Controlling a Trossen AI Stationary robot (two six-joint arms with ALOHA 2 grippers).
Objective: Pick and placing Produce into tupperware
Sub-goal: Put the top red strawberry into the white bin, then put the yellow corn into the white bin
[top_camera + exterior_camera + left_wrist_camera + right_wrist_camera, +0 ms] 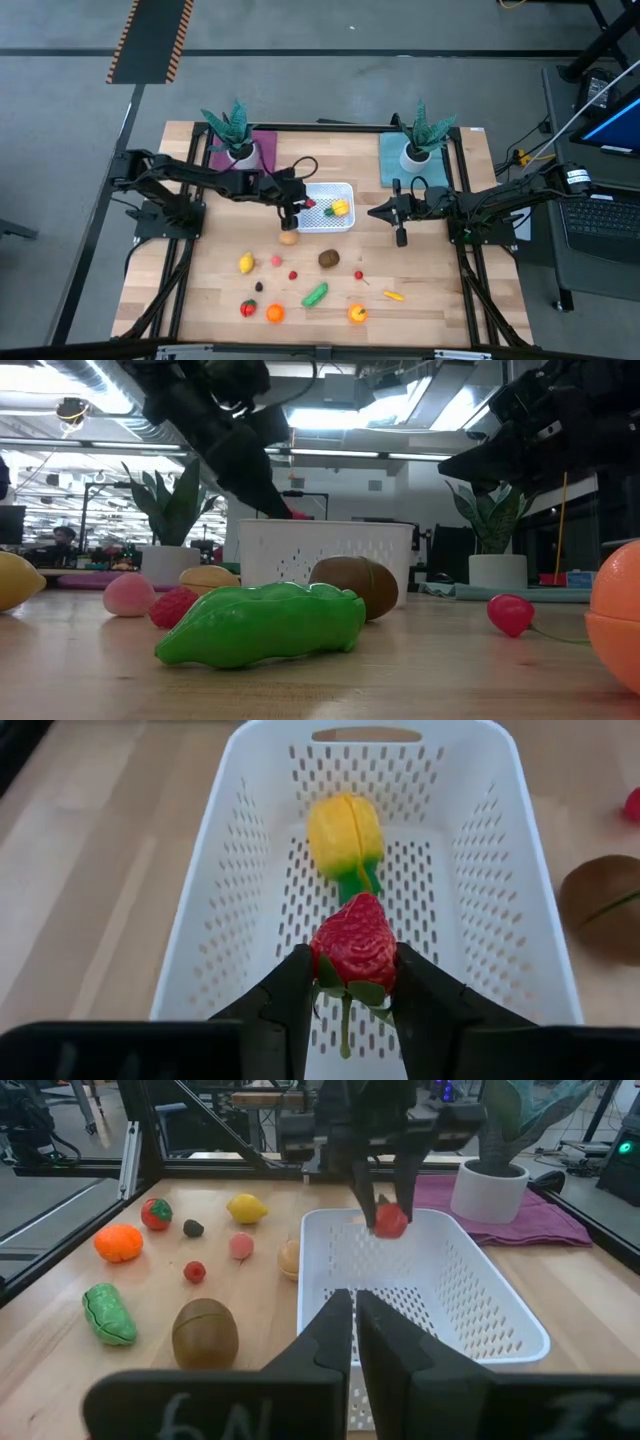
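Note:
The tupperware is a white perforated basket at the table's middle, and a yellow-and-green piece lies on its floor. My left gripper hangs over the basket's left end, shut on a red strawberry. Just right of the basket, my right gripper hovers shut and empty. The other produce lies loose on the near half of the table: a lemon, a brown kiwi, a green piece, an orange and several more. My left gripper pinches the strawberry's two sides between its two fingers. The leafy stem end faces back toward the wrist. The fingers slant down from the table's left. The strawberry is lifted clear, about level with the basket's rim and over its inside.
Two spiky potted plants stand at the back, one on a purple cloth and one on a teal cloth. A tan piece lies close to the basket's near left corner. Bare wood lies left and right of the scattered produce.

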